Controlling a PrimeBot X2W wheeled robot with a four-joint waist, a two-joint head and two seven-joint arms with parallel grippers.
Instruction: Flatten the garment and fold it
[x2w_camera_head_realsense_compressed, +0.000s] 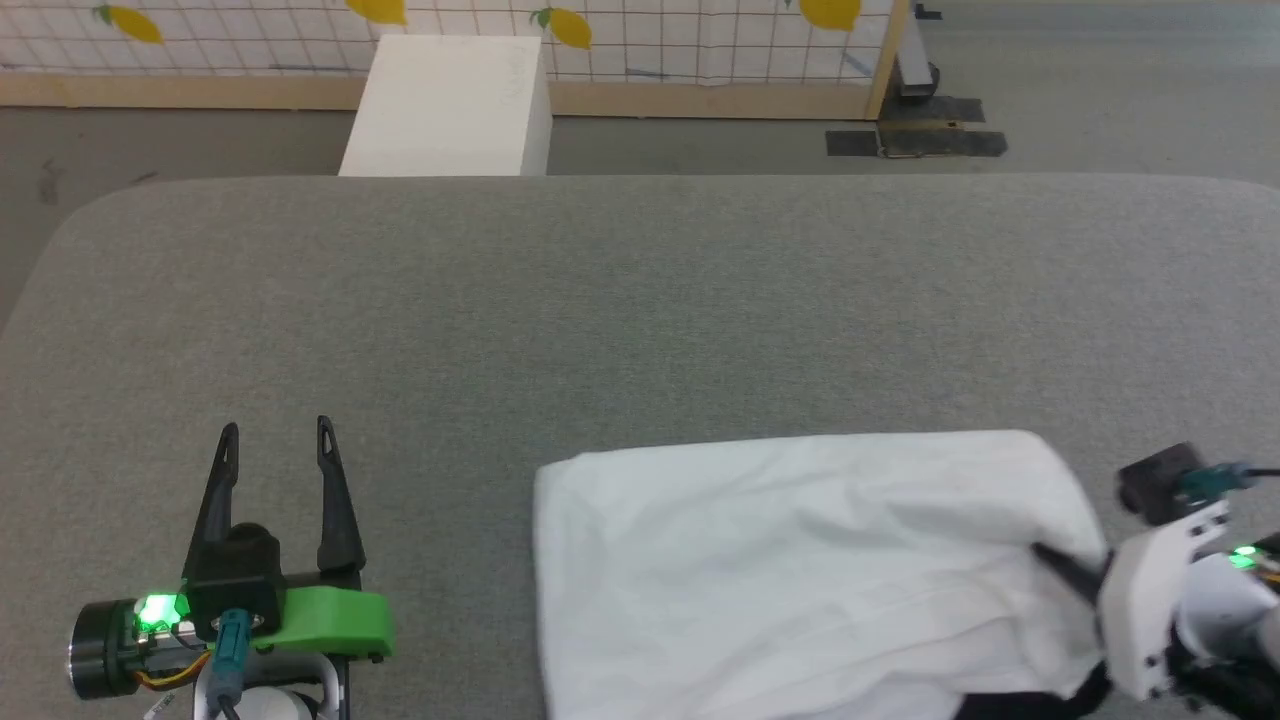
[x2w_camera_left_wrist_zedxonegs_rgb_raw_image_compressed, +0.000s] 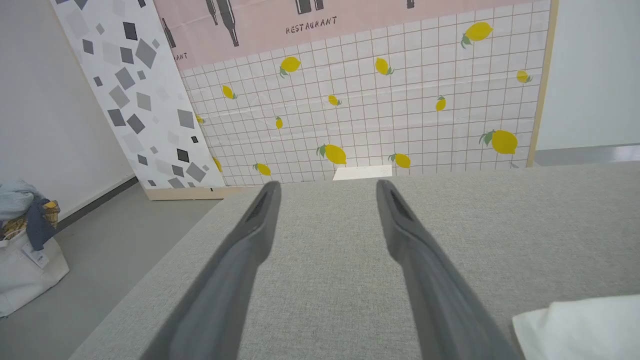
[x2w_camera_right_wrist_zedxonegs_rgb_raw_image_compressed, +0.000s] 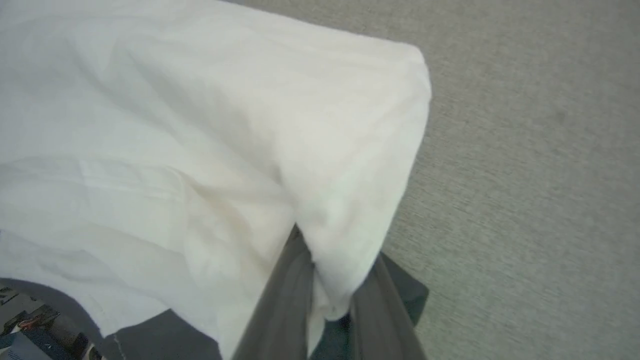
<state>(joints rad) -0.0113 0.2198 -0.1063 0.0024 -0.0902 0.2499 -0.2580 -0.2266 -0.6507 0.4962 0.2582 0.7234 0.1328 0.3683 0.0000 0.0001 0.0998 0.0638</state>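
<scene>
The garment (x2w_camera_head_realsense_compressed: 800, 570) lies folded over as a white wrinkled slab on the grey table (x2w_camera_head_realsense_compressed: 640, 300), at the near right, with a bit of black cloth (x2w_camera_head_realsense_compressed: 1000, 705) under its near edge. My right gripper (x2w_camera_head_realsense_compressed: 1045, 552) is shut on the garment's right edge. In the right wrist view the two dark fingers (x2w_camera_right_wrist_zedxonegs_rgb_raw_image_compressed: 285, 300) pinch a lifted fold of the white garment (x2w_camera_right_wrist_zedxonegs_rgb_raw_image_compressed: 200, 125), and the gripper (x2w_camera_right_wrist_zedxonegs_rgb_raw_image_compressed: 332, 260) has its tips partly buried in cloth. My left gripper (x2w_camera_head_realsense_compressed: 277, 427) stands open over bare table at the near left, well apart from the garment. Between its spread fingers the left gripper (x2w_camera_left_wrist_zedxonegs_rgb_raw_image_compressed: 327, 184) holds nothing, and a garment corner (x2w_camera_left_wrist_zedxonegs_rgb_raw_image_compressed: 585, 325) shows at lower right.
A white box (x2w_camera_head_realsense_compressed: 450, 105) stands on the floor beyond the table's far edge. A lemon-print panel (x2w_camera_left_wrist_zedxonegs_rgb_raw_image_compressed: 380, 110) lines the back. A white bag of clothes (x2w_camera_left_wrist_zedxonegs_rgb_raw_image_compressed: 25, 250) sits on the floor off the table's left side. Bare table stretches left of and beyond the garment.
</scene>
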